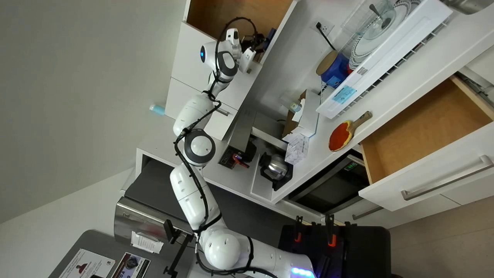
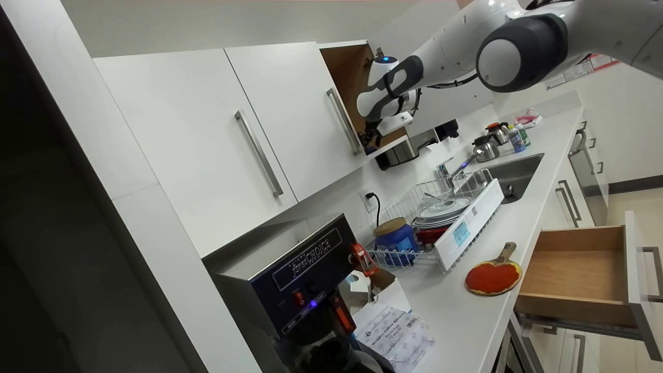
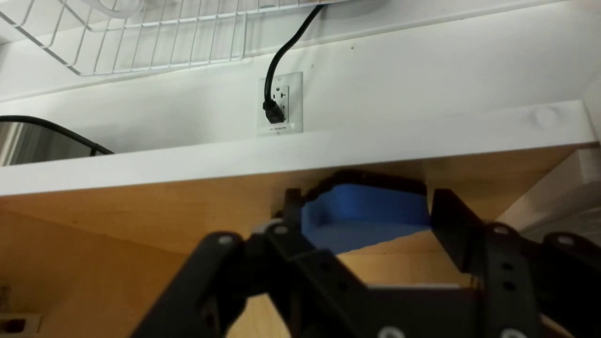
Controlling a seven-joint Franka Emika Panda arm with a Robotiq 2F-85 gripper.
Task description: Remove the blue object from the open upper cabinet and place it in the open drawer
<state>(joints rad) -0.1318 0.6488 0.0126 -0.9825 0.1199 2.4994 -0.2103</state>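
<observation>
Nearest, across the lower half of the wrist view, the gripper [image 3: 368, 201] extends into the upper cabinet [image 3: 141, 216], its fingers [image 3: 448, 218] standing apart with the blue object [image 3: 366, 213] between them. The object fills the gap nearly from side to side, right of the frame's centre; whether the fingers pinch it or merely flank it cannot be told. It lies inside the cabinet, against brown wood just below the white edge [image 3: 281, 157] that crosses the frame at mid-height. Beyond this edge, at upper centre, a wall outlet [image 3: 284, 105] marks the space outside, where no part of the object shows. Farther off, in an exterior view, the counter [image 1: 405, 83] runs diagonally through the right half, bearing an orange-red paddle-shaped thing [image 1: 341, 135]. Farthest from the gripper, the drawer [image 1: 426, 129] stands pulled out at the right in both exterior views, well apart from the cabinet. Stage of the task, as judged: the approach to the object appears complete, the grasp is unconfirmed, and removal from the cabinet, the carry past the counter and release into the drawer remain.
</observation>
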